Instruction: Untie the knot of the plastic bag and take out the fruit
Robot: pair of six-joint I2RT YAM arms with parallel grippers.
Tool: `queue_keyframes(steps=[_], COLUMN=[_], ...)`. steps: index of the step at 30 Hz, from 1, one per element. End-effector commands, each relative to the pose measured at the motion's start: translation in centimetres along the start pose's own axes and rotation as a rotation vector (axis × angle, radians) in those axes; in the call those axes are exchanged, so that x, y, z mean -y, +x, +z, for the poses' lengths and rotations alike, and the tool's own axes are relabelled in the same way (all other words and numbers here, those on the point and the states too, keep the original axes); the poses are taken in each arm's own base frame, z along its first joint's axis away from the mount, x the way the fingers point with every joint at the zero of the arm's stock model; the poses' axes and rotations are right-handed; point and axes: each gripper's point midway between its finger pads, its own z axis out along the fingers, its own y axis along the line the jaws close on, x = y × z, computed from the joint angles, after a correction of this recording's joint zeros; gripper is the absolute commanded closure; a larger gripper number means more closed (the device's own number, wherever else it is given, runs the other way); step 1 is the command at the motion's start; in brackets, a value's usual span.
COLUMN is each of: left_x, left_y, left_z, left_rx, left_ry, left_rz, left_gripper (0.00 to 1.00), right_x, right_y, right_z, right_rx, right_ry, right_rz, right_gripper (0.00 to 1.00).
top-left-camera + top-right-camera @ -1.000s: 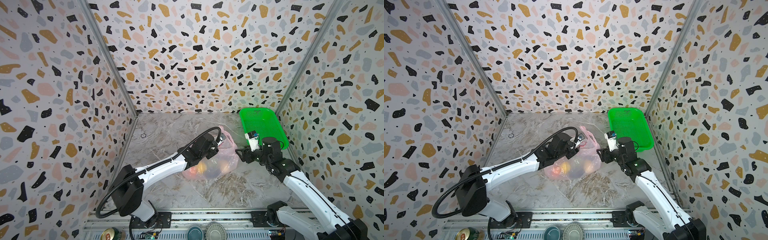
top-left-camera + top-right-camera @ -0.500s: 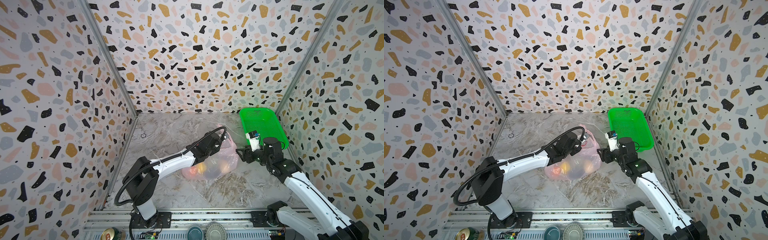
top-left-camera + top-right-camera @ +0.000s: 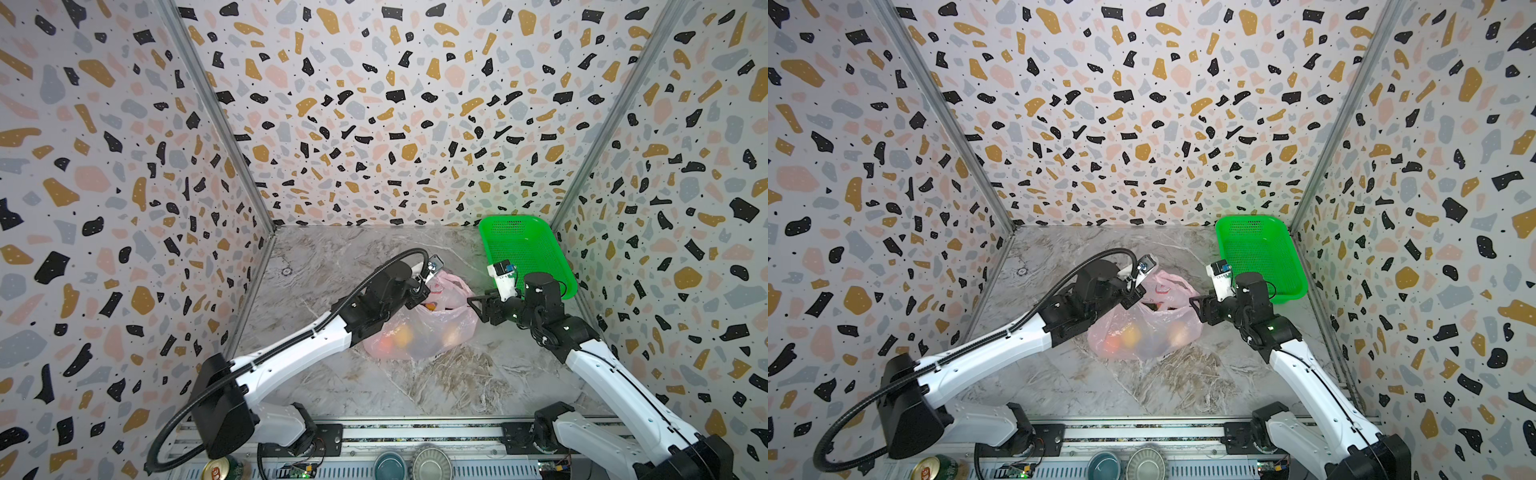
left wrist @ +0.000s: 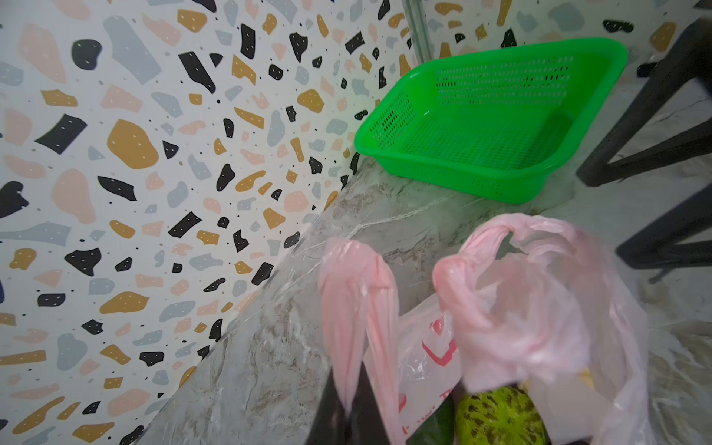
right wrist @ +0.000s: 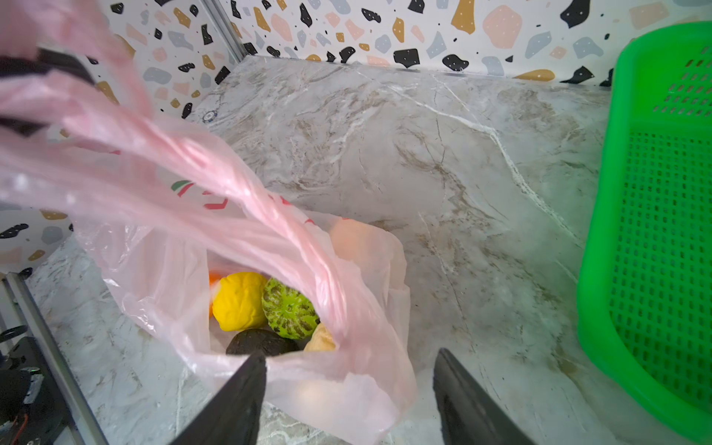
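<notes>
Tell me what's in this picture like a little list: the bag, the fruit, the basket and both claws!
Bag: pink, thin plastic, lying on the marble table, mouth open
Fruit: inside the bag; a yellow, a green striped and a black one show
Basket: green, empty, in the back corner, apart from the bag
Left claw: shut on one bag handle
Right claw: open, beside the bag's mouth, holding nothing
</notes>
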Motion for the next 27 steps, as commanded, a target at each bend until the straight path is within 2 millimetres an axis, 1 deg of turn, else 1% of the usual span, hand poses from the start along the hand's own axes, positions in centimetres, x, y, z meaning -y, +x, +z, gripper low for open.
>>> queue_keyframes(steps=[1, 4, 7, 9, 13, 16, 18, 20, 22, 23, 24, 26, 27], left_x=[1.3, 1.5, 1.6, 1.6, 1.5, 1.7, 1.8, 2.1, 2.3, 2.4, 2.4, 2.4, 2.4], left_y=[0.0, -0.1, -0.5, -0.7, -1.1, -1.1, -0.9, -0.6, -0.3, -0.2, -0.2, 0.0, 0.0], left_z=[-1.9, -3.5, -4.8, -5.8, -7.8, -9.0, -9.6, -9.9, -10.1, -10.1, -10.1, -10.0, -9.9], left_rx=[0.036, 0.063, 0.092, 0.108, 0.157, 0.182, 0.184, 0.181, 0.176, 0.177, 0.179, 0.174, 0.173], left_ry=[0.082, 0.108, 0.130, 0.138, 0.154, 0.174, 0.187, 0.200, 0.207, 0.209, 0.209, 0.206, 0.203], left_rz=[-0.051, -0.080, -0.111, -0.129, -0.162, -0.176, -0.179, -0.180, -0.180, -0.180, -0.180, -0.176, -0.171], left_gripper=[1.00, 1.00, 1.00, 1.00, 1.00, 1.00, 1.00, 1.00, 1.00, 1.00, 1.00, 1.00, 1.00], right_x=[-1.8, -2.8, -4.1, -5.0, -6.1, -6.0, -5.2, -4.7, -4.8, -4.9, -4.9, -5.2, -5.3], right_y=[-3.6, -4.7, -5.2, -5.2, -4.6, -4.0, -3.9, -4.5, -5.1, -5.5, -5.5, -5.4, -5.2], right_z=[-0.5, -0.2, 0.6, 1.3, 3.6, 5.9, 7.3, 8.4, 9.4, 9.8, 10.4, 11.4, 11.9], right_rx=[0.085, 0.085, 0.067, 0.043, -0.028, -0.083, -0.097, -0.090, -0.078, -0.073, -0.081, -0.102, -0.117], right_ry=[-0.080, -0.132, -0.161, -0.171, -0.194, -0.171, -0.127, -0.100, -0.098, -0.102, -0.108, -0.135, -0.150], right_rz=[-0.053, -0.105, -0.184, -0.245, -0.333, -0.379, -0.387, -0.397, -0.421, -0.438, -0.452, -0.485, -0.495], right_gripper=[0.25, 0.11, 0.00, 0.01, 0.01, 0.01, 0.01, 0.01, 0.00, 0.02, 0.07, 0.20, 0.28])
